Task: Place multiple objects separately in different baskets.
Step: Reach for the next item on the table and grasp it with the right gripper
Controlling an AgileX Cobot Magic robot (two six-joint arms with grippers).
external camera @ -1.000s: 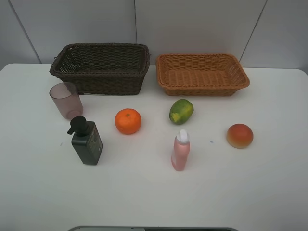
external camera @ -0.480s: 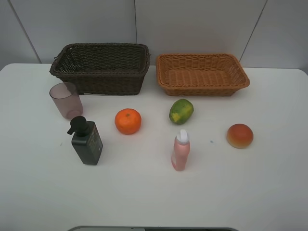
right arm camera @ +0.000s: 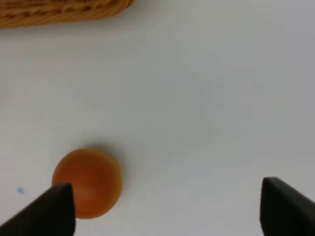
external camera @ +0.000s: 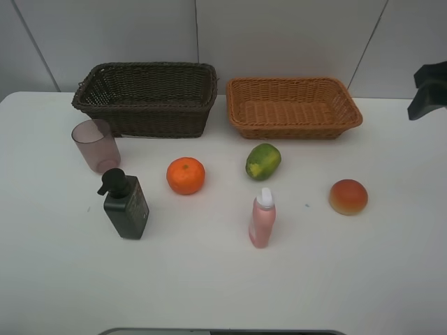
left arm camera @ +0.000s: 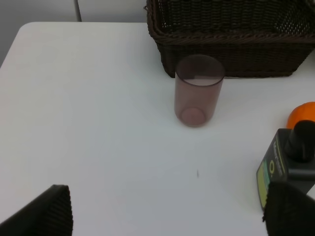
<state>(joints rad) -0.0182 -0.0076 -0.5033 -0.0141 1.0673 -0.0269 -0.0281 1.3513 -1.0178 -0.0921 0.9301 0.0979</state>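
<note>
- The left gripper has its two fingers spread wide with nothing between them.
- Ahead of it the translucent mauve cup stands upright, mouth up. Just beyond the cup is the dark brown basket.
- The black pump bottle stands upright close beside one left fingertip, and the orange shows just past it. In the high view the pump's spout points away from the orange and toward the cup's side.
- The right gripper is parted and grips nothing.
- The red-orange fruit rests on the white table just ahead of one right fingertip, apart from it. The light orange-tan basket lies farther ahead.
- A dark shape at the high view's edge, beside that basket, is probably the right arm; too little shows to be sure.
- Between the two grippers' areas, the pink bottle stands upright, cap up.
- The green-yellow fruit lies with its long axis slanted toward the light basket.
- Both baskets sit side by side, their long sides facing the items.
</note>
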